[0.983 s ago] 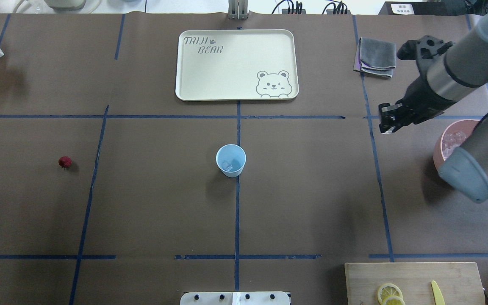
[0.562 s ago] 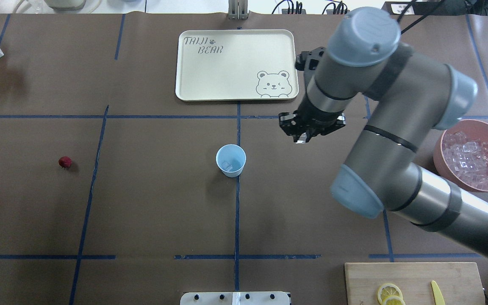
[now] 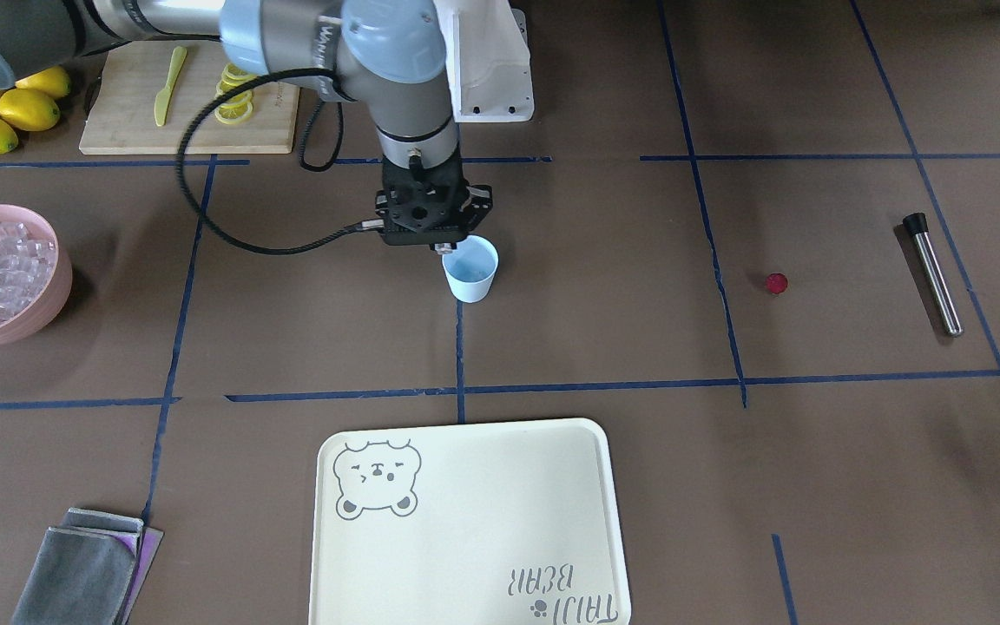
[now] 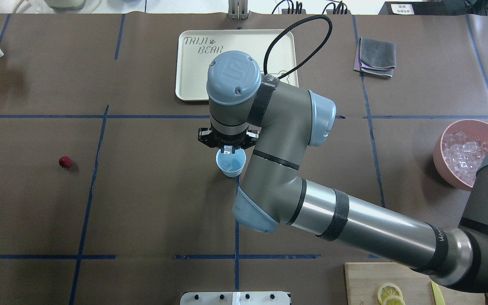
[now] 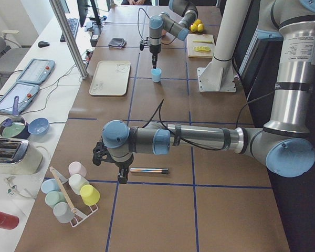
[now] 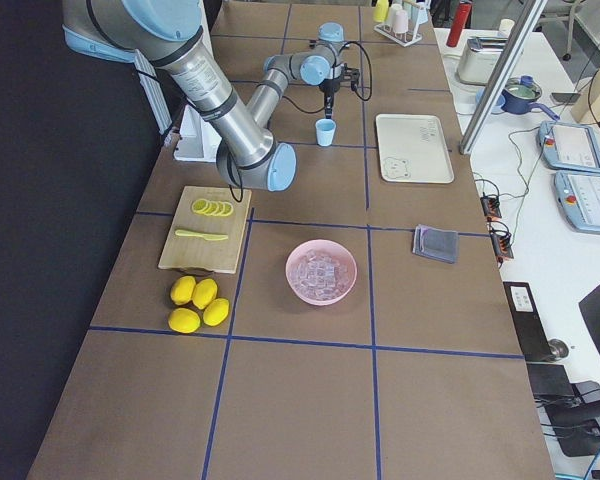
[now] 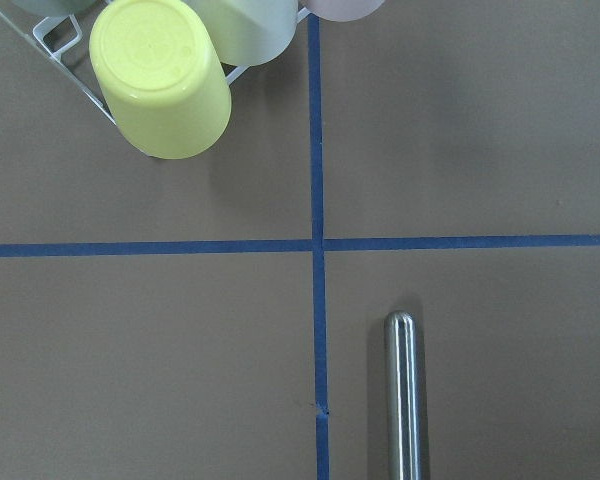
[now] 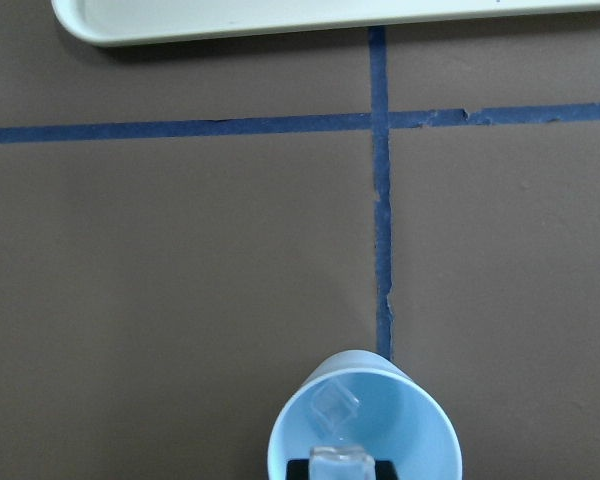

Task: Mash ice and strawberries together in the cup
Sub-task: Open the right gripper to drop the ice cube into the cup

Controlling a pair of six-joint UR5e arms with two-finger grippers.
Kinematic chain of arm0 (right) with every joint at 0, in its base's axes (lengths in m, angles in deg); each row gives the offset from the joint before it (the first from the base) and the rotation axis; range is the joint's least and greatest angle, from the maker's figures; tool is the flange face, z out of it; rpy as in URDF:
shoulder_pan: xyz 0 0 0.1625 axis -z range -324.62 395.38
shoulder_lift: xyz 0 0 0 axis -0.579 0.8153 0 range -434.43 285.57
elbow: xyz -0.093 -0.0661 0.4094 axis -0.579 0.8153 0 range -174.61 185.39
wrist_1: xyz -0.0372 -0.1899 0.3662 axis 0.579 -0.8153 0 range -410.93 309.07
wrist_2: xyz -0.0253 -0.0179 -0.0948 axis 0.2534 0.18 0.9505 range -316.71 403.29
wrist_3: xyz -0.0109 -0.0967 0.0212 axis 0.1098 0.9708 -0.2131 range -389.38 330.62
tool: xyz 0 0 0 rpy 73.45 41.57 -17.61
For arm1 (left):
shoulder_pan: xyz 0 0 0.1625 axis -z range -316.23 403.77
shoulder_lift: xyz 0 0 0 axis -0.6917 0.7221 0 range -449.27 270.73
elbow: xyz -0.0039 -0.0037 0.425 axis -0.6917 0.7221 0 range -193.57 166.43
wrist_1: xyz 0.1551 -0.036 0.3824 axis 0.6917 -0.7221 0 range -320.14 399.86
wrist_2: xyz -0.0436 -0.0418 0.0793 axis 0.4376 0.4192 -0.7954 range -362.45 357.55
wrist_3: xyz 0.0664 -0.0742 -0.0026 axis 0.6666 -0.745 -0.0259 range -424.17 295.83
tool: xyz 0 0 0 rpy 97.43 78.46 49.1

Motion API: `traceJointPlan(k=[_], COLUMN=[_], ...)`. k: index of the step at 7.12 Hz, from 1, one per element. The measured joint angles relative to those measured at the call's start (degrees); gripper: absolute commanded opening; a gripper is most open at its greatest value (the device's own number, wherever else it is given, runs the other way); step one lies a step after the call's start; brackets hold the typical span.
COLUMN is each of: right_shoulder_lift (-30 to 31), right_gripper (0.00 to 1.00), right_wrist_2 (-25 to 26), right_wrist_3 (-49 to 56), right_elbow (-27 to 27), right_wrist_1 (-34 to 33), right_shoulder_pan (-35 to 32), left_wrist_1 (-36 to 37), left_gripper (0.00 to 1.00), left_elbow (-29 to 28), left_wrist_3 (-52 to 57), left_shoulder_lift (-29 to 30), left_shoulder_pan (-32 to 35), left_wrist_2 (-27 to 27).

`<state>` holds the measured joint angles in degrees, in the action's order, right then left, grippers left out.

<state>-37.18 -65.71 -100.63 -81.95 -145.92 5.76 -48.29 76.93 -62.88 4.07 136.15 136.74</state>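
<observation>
The pale blue cup (image 4: 232, 166) stands at the table's middle, with one ice cube (image 8: 335, 404) inside it. My right gripper (image 4: 227, 149) hangs right over the cup's far rim, shut on another clear ice cube (image 8: 342, 461); it also shows in the front view (image 3: 441, 250). More ice (image 4: 464, 152) fills the pink bowl (image 4: 440, 159) at the right. The small red strawberry (image 4: 65, 161) lies far left of the cup. My left gripper (image 5: 121, 177) shows only in the left side view, above a steel rod (image 7: 405, 400); I cannot tell whether it is open or shut.
A cream bear tray (image 4: 193, 80) lies behind the cup. A grey cloth (image 4: 376, 55) is at the back right. A cutting board (image 3: 118, 113) with lemon slices and a yellow knife, and whole lemons (image 3: 5, 108), sit near the robot's right. A rack of cups (image 5: 73, 194) stands at the left end.
My right arm has swung from beside the pink bowl leftward across the table and now holds an ice cube over the cup. The cup and strawberry have not moved.
</observation>
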Motion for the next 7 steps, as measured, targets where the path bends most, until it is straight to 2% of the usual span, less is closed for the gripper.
traceJointPlan(k=[2,3,4,5,7], right_shoulder_lift=[-0.3,-0.2,-0.2,-0.2,-0.2], right_gripper=[0.03,0.08,0.24,0.32,0.38], right_wrist_2=[0.5,0.5,0.5,0.5,0.5], right_wrist_3=[-0.3,-0.3,-0.3,-0.3,-0.3], right_elbow=[0.7,0.8,0.8,0.8,0.4], right_wrist_1=[0.2,0.1,0.1,0.0,-0.7], right_shoulder_pan=[0.5,0.6,0.6,0.6,0.6], left_wrist_1=[0.0,0.0,0.0,0.0,0.0], left_gripper=[1.00,1.00,1.00,1.00,1.00], left_elbow=[0.0,0.0,0.0,0.0,0.0], left_wrist_3=[0.0,0.0,0.0,0.0,0.0], left_shoulder_lift=[0.0,0.0,0.0,0.0,0.0], left_shoulder_pan=[0.0,0.0,0.0,0.0,0.0], left_wrist_2=[0.0,0.0,0.0,0.0,0.0])
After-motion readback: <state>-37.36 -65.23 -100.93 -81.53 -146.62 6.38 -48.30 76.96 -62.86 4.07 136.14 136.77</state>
